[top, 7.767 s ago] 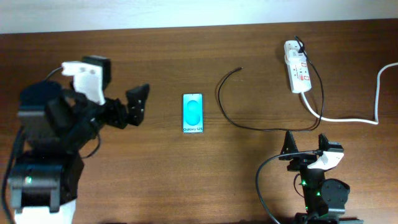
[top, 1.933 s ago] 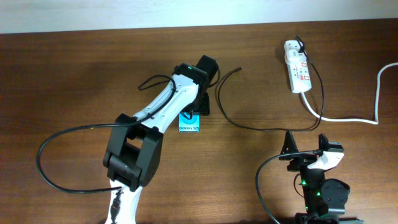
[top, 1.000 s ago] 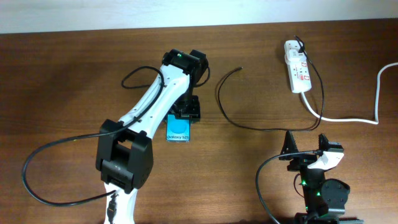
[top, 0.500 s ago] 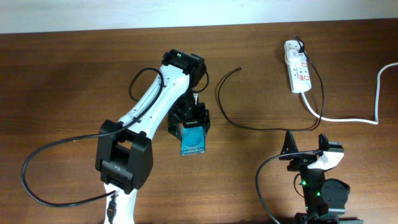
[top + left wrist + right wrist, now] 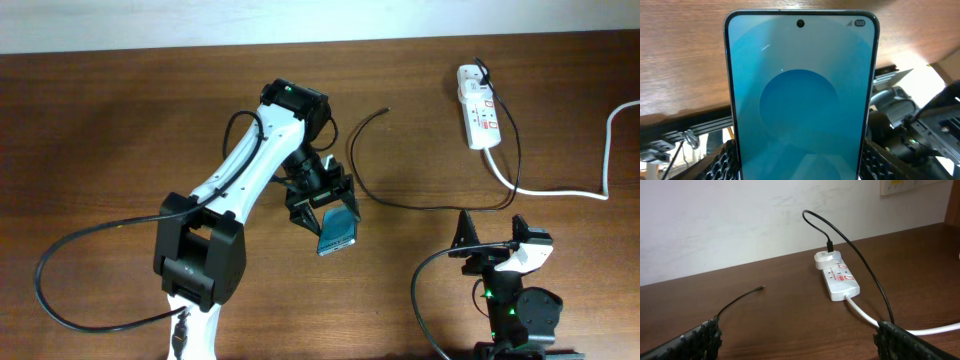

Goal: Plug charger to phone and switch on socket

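The phone (image 5: 337,228) is showing a bright cyan-blue screen with a darker blue disc in its middle. In the left wrist view a small black camera dot (image 5: 800,23) is sitting near its top edge, and a tiny "100" mark is sitting in its upper right corner. It is a thin, flat, glossy rectangle with rounded corners and a pale metallic rim.

The left gripper (image 5: 322,205) is pinching the phone by its lower end, one finger on each long side. The phone is sticking out beyond the fingertips, tilted, around the middle of the table (image 5: 120,130). The finger pads (image 5: 720,161) are looking black and ribbed.

The charger (image 5: 440,207) is lying as a thin black cable in a loose curve just beside the phone, toward the right edge. Its small plug tip (image 5: 387,110) is pointing toward the far edge. The socket (image 5: 477,105), a white plastic strip with red switches, is resting near the far right corner. A smooth thick white cord (image 5: 560,190) is leading off from it to the right edge.

The right gripper (image 5: 491,238) is sitting near the front edge with its fingers spread, holding nothing. The table is a dark brown wood grain.
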Motion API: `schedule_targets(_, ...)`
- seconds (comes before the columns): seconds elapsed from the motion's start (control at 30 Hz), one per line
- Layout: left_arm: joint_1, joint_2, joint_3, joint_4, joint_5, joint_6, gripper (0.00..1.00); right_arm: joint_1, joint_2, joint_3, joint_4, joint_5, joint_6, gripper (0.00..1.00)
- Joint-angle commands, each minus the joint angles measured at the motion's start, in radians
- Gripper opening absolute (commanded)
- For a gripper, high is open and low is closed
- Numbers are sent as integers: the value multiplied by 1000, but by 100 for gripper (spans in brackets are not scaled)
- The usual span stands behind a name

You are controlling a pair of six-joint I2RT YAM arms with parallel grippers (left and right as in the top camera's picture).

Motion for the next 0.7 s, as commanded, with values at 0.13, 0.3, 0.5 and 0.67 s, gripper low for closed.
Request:
schedule_targets(0.13,2,-49,30,-6,149,51,45,7,-9,-5,-5,5,4,98)
schedule_targets(0.3,2,-55,30,-6,152,51,45,7,-10,-5,-5,5,4,98)
schedule_targets(0.5,2,-66,30,-6,153,51,44,7,-9,-5,-5,5,4,98)
schedule_targets(0.67,2,-130,30,-6,153,50,43,7,-9,-5,-5,5,4,98)
